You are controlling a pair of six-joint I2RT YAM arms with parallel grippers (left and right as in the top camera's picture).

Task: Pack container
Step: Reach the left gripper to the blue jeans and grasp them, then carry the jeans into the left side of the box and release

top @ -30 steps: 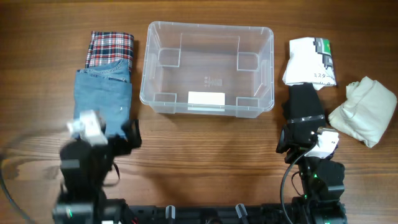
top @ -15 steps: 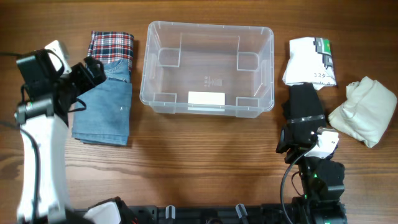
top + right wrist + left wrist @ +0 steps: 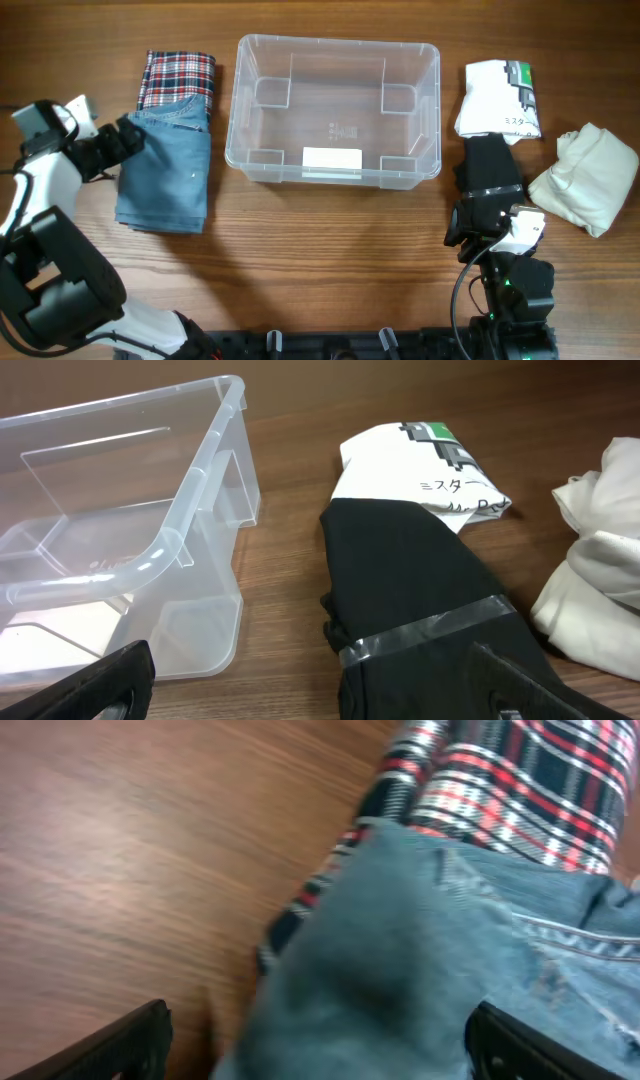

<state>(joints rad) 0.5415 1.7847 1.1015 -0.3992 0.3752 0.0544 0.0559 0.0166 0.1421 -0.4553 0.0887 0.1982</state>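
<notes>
The clear plastic container point(image 3: 333, 110) stands empty at the table's middle back, its white label facing the front; its corner also shows in the right wrist view point(image 3: 150, 550). Folded blue jeans point(image 3: 165, 165) lie left of it, overlapping a folded red plaid shirt point(image 3: 178, 77). My left gripper point(image 3: 125, 142) is open at the jeans' left edge, fingers spread over the denim point(image 3: 420, 950) with the plaid shirt point(image 3: 500, 770) beyond. My right gripper point(image 3: 480, 222) is open low at the front right, just before a black folded garment point(image 3: 430, 590) bound with clear tape.
Right of the container lie a white folded item with a printed label point(image 3: 498, 97), the black garment point(image 3: 488, 165) and a cream bundled cloth point(image 3: 585, 180). The wooden table point(image 3: 330, 240) stretches in front of the container.
My left arm swung from the front of the table up to the left side and lowered its gripper to the jeans' left edge. The right arm has not moved.
</notes>
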